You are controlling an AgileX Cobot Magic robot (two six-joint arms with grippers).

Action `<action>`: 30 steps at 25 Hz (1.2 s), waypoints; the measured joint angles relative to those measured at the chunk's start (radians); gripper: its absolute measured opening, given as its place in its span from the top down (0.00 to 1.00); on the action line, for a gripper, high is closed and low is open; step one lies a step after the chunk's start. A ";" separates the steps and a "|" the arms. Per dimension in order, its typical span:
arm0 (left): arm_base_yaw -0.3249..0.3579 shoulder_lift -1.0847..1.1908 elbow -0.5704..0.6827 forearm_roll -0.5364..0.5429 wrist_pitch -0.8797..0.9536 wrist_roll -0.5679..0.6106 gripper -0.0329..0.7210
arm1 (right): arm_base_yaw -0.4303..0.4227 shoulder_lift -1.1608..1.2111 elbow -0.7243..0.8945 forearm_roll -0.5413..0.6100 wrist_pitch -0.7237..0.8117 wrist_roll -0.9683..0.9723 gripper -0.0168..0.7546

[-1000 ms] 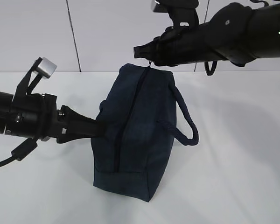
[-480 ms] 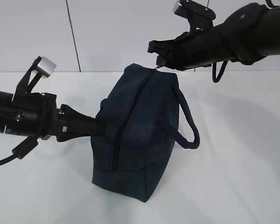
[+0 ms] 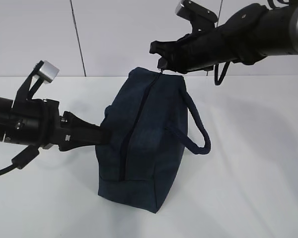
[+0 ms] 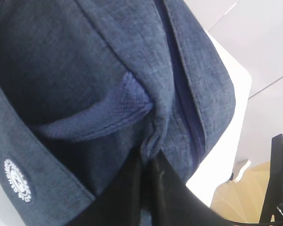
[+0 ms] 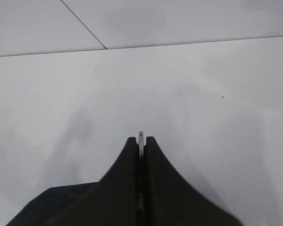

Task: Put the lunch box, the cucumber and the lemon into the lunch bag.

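The lunch bag [image 3: 141,144] stands on the white bench [image 3: 253,163], zipper [image 3: 134,131] facing the exterior camera and closed. My left fingers [image 3: 105,135] are clamped on a fold of fabric at the bag's left side. My right fingers [image 3: 161,63] are pinched shut on the silver zipper pull [image 5: 141,143] at the bag's top far end.

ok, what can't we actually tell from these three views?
- Lunch bag contents: zipper looks shut in the exterior view; fabric fills the left wrist view.
- Left gripper pinch point: buried in fabric.
- What right gripper pinches: only a thin metal sliver shows.
- Lunch box, cucumber, lemon: in no view.
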 joint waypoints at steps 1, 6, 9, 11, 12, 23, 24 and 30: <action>0.000 0.000 0.000 0.002 0.000 0.000 0.96 | -0.002 0.009 -0.005 0.005 0.002 0.000 0.97; 0.000 0.000 0.000 0.002 -0.002 -0.001 0.96 | -0.012 0.037 -0.009 0.032 0.004 0.000 0.97; 0.000 0.000 0.000 0.004 -0.010 -0.002 0.96 | -0.018 0.049 -0.014 0.052 0.011 0.000 0.97; 0.000 0.000 0.000 0.004 -0.014 -0.002 0.96 | -0.026 0.058 -0.014 0.063 0.019 0.000 0.97; 0.000 0.000 0.000 0.004 -0.016 -0.002 0.96 | -0.028 0.060 -0.014 0.067 0.026 -0.004 0.97; 0.000 -0.002 -0.006 -0.015 -0.027 -0.039 0.81 | -0.036 0.070 -0.018 0.280 0.097 -0.264 0.97; 0.000 -0.007 -0.006 -0.013 -0.033 -0.047 0.74 | -0.036 0.070 -0.018 0.291 0.099 -0.280 0.97; 0.001 -0.096 -0.006 0.001 -0.057 -0.102 0.42 | -0.050 0.070 -0.018 0.314 0.135 -0.316 0.97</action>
